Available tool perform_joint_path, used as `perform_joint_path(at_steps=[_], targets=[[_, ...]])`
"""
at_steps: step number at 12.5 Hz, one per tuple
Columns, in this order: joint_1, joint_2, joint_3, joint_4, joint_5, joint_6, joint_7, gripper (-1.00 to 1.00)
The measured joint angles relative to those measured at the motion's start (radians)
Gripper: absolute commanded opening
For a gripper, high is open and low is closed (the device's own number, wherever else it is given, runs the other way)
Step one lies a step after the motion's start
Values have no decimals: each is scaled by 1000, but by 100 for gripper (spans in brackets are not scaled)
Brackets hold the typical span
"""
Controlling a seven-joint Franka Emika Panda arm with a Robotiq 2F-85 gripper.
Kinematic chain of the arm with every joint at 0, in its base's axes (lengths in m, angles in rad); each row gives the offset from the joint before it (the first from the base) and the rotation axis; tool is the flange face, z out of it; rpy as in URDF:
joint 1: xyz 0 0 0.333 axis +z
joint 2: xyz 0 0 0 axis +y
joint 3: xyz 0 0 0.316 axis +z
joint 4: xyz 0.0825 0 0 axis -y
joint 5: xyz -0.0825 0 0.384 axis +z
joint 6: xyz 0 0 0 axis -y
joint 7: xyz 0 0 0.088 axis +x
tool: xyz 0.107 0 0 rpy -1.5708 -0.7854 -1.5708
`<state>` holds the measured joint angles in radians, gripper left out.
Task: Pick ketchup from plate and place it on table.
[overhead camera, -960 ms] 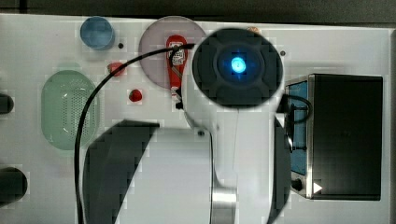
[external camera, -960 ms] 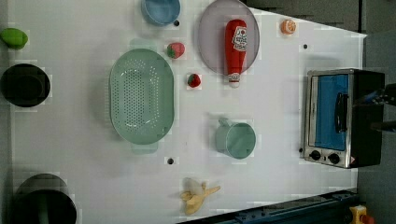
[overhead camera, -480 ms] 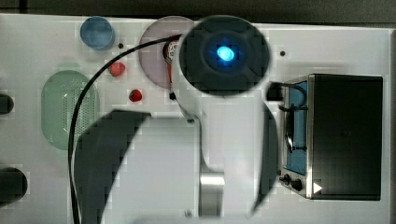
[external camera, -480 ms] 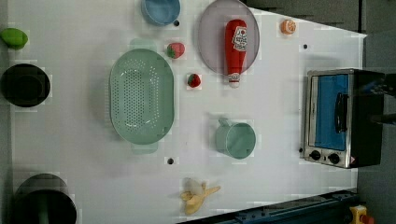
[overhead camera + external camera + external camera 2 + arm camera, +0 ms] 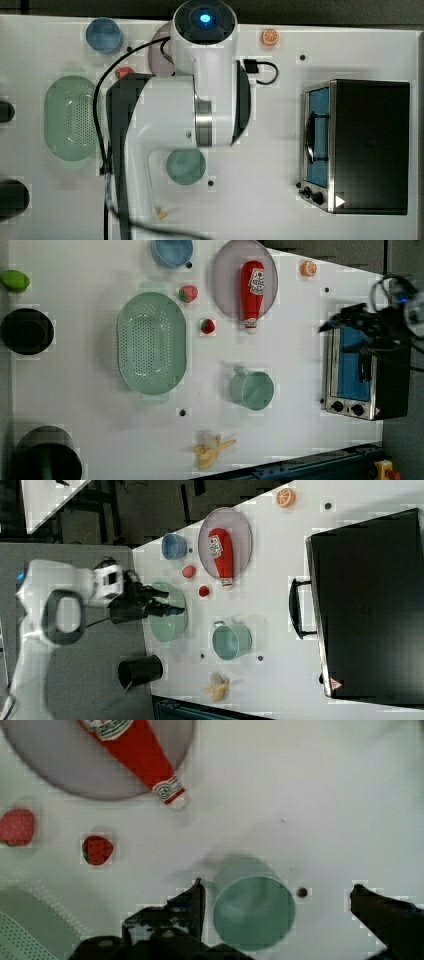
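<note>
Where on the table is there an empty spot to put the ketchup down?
On the table, the bare white stretch between the plate, the green cup and the toaster oven looks free. Another lies between the cup and the banana. It is crowded beside the colander, around the two strawberries.

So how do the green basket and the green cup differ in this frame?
The green basket is oval, wide, shallow and perforated; the green cup is round, much smaller, solid-walled and has a small handle. In the left view the basket sits left of the two strawberry pieces, while the cup sits lower, below the plate. Both are pale green, empty and open side up on the table.
</note>
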<state>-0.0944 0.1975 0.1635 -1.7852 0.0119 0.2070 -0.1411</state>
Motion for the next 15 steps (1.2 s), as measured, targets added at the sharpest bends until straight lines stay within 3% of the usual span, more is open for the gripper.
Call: perform_joint_path(at_steps=[6,12,15], targets=[[14,191,8,-5,2,258,-277,100],[28,360,13,6,-12,512,-349,100],[39,482,16,63,-102,596,-386,100]])
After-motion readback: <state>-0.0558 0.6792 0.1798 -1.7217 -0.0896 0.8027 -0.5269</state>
